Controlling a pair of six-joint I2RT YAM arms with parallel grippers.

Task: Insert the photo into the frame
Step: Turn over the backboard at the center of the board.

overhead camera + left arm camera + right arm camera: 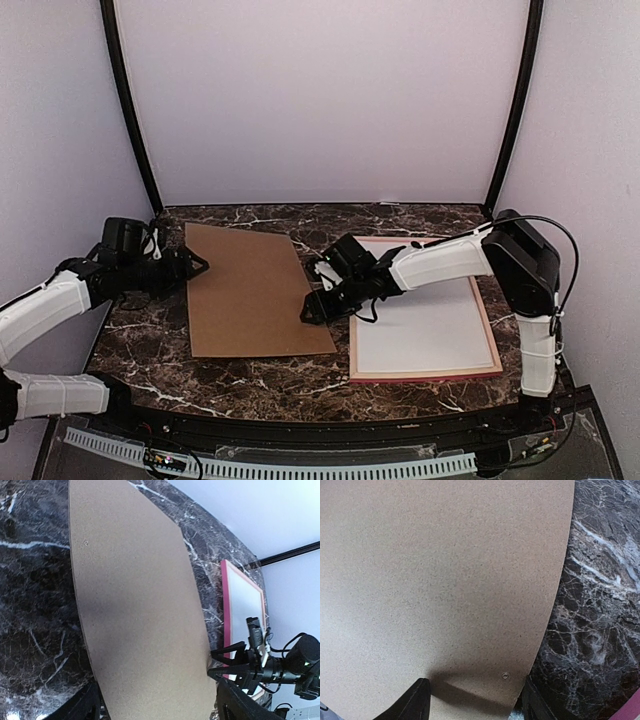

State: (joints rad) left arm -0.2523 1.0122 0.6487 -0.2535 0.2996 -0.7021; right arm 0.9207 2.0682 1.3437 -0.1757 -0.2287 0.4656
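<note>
Left tool [200,266] and right tool [311,309], both wide, are bracketing the cardboard board [250,290] (frame [425,376] beside it); next, probably pinching its edges.

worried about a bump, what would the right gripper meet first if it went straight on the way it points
The brown cardboard board: the right gripper points at its right edge, open fingers close to it. Contact is unclear.

Frame [425,376]: thin pink rails, lying flat at right, white sheet [425,325] filling it.

Dark marble table [250,385], pale walls [320,100]
</note>
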